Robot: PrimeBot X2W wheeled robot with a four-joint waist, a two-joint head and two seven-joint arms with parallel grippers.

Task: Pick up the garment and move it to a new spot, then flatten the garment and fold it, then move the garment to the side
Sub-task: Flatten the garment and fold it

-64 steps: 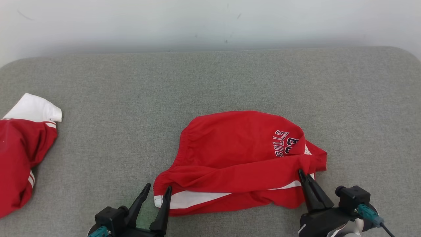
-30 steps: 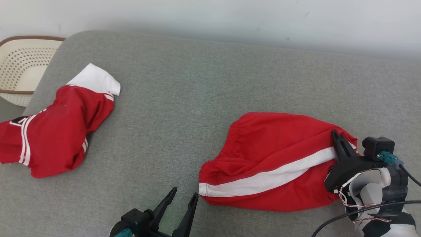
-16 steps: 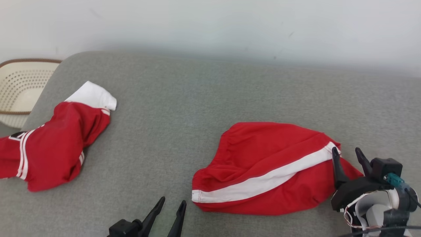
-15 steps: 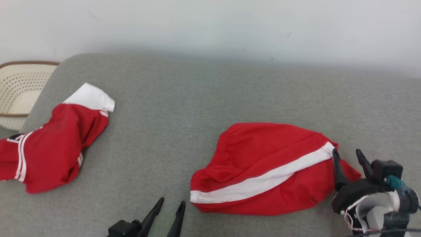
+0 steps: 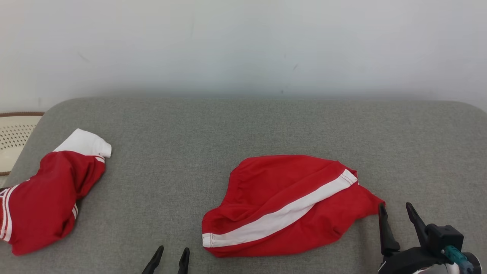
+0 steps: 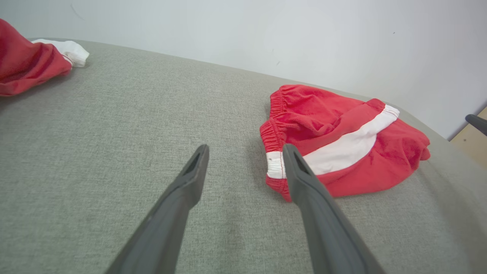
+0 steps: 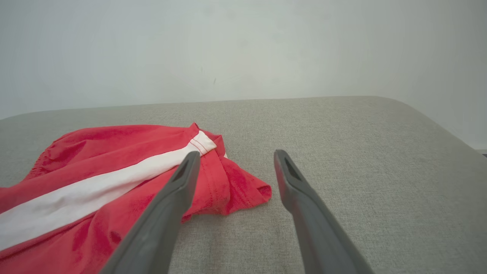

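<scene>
Shorts are lying folded on the grey cushion, lower centre of the head view. Both grippers are being held spread with nothing pinched: right gripper just beside the hem, left gripper near the waistband. Move-aside step is likely being set up, and a fresh pinch is needed.

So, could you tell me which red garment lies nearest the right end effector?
The striped red shorts beside the right end effector; the other red garment, with a white cuff, lies far left.
</scene>
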